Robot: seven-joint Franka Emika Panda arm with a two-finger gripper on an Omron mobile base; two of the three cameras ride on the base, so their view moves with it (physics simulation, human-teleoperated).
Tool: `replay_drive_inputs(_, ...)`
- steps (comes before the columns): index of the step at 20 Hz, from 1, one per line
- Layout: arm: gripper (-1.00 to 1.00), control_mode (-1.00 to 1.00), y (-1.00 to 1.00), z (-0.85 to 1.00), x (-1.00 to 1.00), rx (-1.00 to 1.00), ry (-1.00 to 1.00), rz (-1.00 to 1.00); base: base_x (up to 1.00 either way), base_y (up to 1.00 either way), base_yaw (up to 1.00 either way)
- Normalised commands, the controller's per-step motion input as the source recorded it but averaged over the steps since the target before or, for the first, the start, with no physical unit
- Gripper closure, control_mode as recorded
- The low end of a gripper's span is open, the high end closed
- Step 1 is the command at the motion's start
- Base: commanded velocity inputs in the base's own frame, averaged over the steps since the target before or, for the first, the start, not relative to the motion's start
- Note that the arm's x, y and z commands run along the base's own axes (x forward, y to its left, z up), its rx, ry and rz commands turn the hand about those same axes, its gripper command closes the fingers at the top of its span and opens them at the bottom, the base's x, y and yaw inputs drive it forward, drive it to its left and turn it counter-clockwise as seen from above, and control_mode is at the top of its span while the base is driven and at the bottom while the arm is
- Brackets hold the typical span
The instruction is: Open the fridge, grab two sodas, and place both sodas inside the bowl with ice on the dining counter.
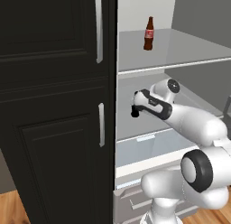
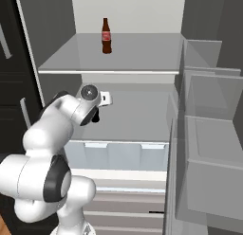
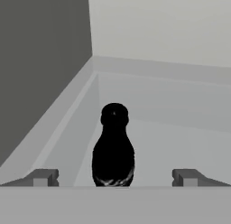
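Note:
The fridge (image 1: 180,51) stands open, its pale shelves (image 2: 137,56) showing. A brown cola soda with a red label (image 1: 149,34) (image 2: 106,36) stands upright on the upper shelf. My arm reaches onto the shelf below it, near the left wall. In the hand view the all-dark soda (image 3: 113,148) stands upright in front of my gripper (image 3: 115,177), centred between the two fingertips (image 3: 43,177). The gripper is open wide, with a gap on either side of the bottle and nothing held. The bowl and the dining counter are out of view.
A black panelled cabinet (image 1: 54,105) with short silver handles (image 1: 102,124) flanks the fridge on the left. The open fridge door with its bins (image 2: 209,134) stands at the right. Clear crisper bins (image 2: 118,153) and drawers (image 2: 128,201) lie below the arm.

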Motion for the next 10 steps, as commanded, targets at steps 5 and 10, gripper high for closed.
replay_drive_inputs(5,-1.0,-1.0,0.12,-0.21,0.18,-0.01,0.0,0.0,0.0,0.0,0.0)
replay_drive_inputs(10,-1.0,-1.0,0.14,-0.18,0.19,-0.01,0.0,0.0,0.0,0.0,0.0)
